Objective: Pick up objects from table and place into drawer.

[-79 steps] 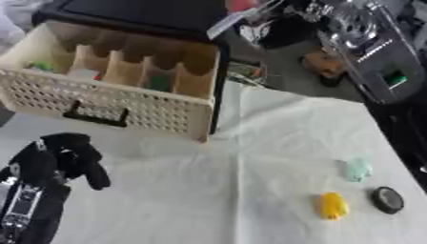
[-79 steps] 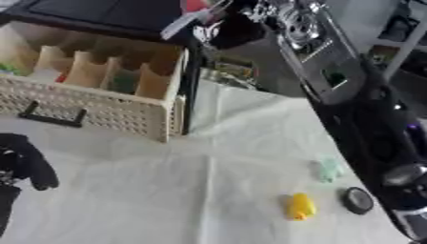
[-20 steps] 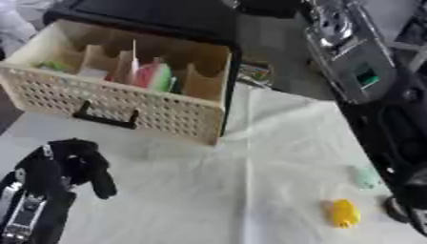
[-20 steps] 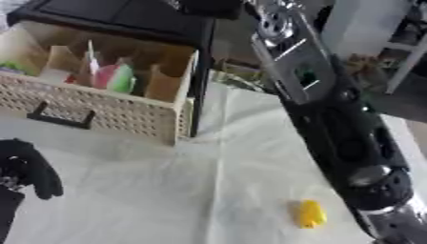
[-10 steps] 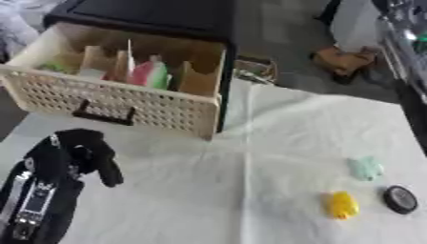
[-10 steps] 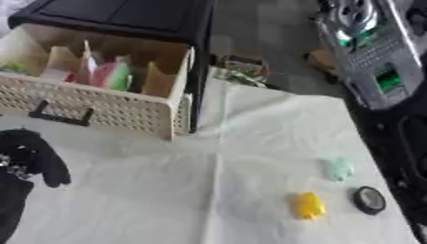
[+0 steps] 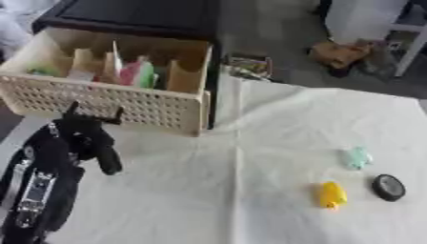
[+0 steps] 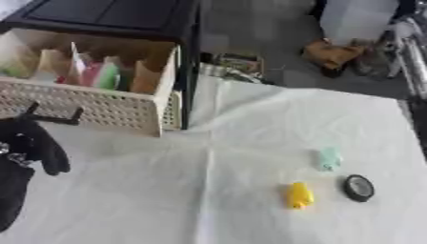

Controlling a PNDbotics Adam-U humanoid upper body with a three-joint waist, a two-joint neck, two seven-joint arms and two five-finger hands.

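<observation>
The drawer (image 7: 125, 102) stands open and already holds some pink and green things. On the counter (image 7: 250, 143) three wait: a yellow piece (image 7: 332, 194), a pale green piece (image 7: 357, 157), a black disc (image 7: 388, 187). The left hand (image 7: 87, 140) rests curled, empty, just before the drawer.

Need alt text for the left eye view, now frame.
An open cream drawer holding pink and green items sits on a white cloth. The robot's left hand hangs below its handle, fingers curled, holding nothing. A yellow object, mint object and black disc lie right.
</observation>
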